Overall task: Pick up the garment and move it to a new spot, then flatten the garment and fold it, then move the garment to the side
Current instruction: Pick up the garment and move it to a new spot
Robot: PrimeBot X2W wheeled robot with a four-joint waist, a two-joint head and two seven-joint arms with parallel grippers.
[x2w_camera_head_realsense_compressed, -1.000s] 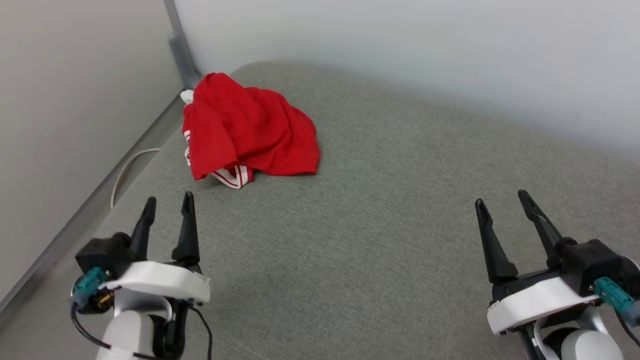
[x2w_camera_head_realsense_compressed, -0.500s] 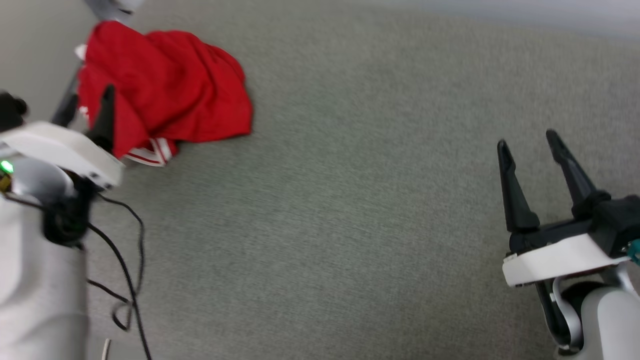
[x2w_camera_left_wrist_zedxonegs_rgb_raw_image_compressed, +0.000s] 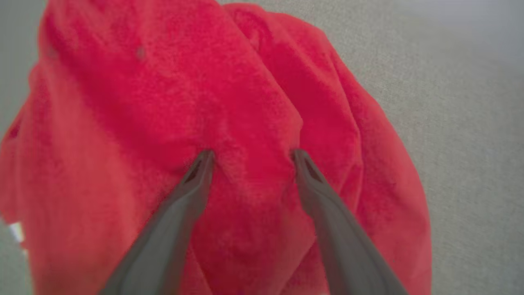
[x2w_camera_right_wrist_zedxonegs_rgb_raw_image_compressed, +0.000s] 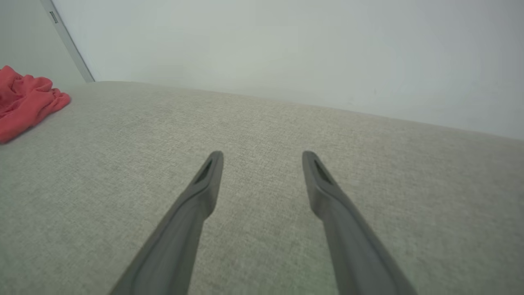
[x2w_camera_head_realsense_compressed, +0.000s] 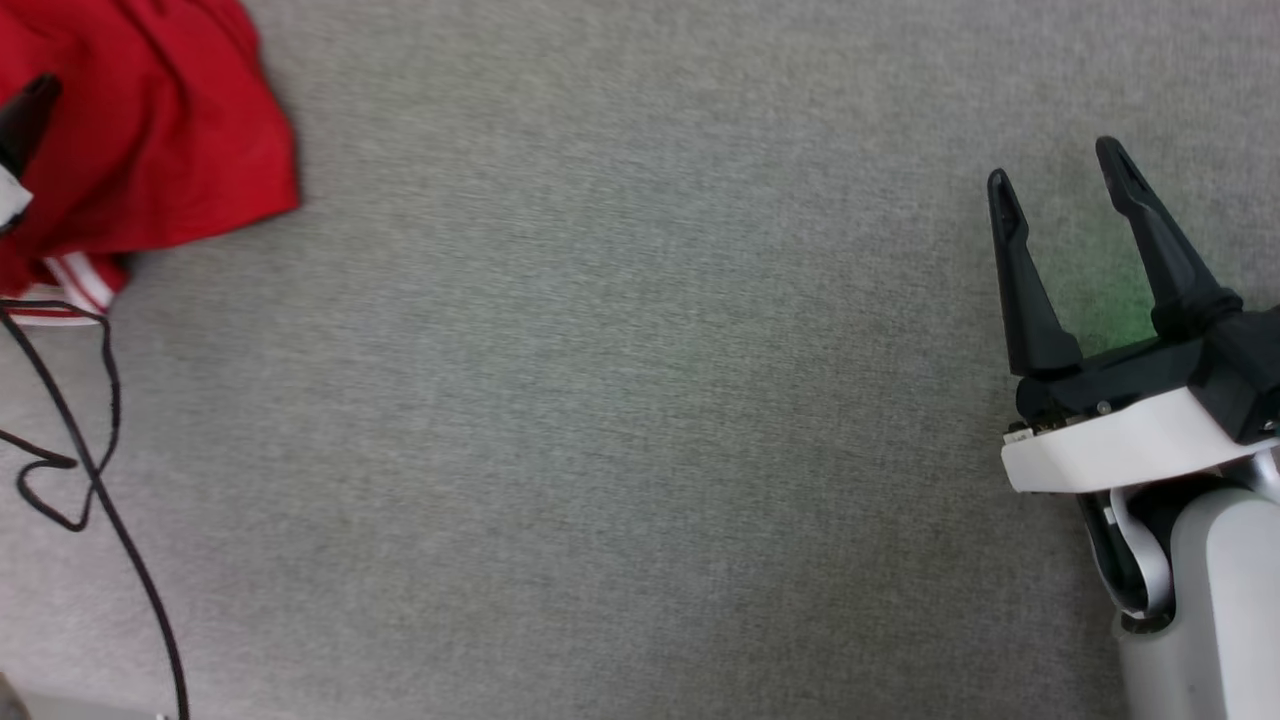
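garment (x2w_camera_left_wrist_zedxonegs_rgb_raw_image_compressed: 254, 82) crumpled, left pincer (x2w_camera_left_wrist_zedxonegs_rgb_raw_image_compressed: 252, 153) spread over it

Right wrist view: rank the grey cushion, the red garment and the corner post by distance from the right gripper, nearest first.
1. The grey cushion, right beneath the right gripper.
2. The red garment, crumpled at the far left on the cushion.
3. The corner post, upper left, beyond the garment.

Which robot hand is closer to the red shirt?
Left. The left gripper has its open tips right at the garment; the right gripper hovers far off over the gray surface.
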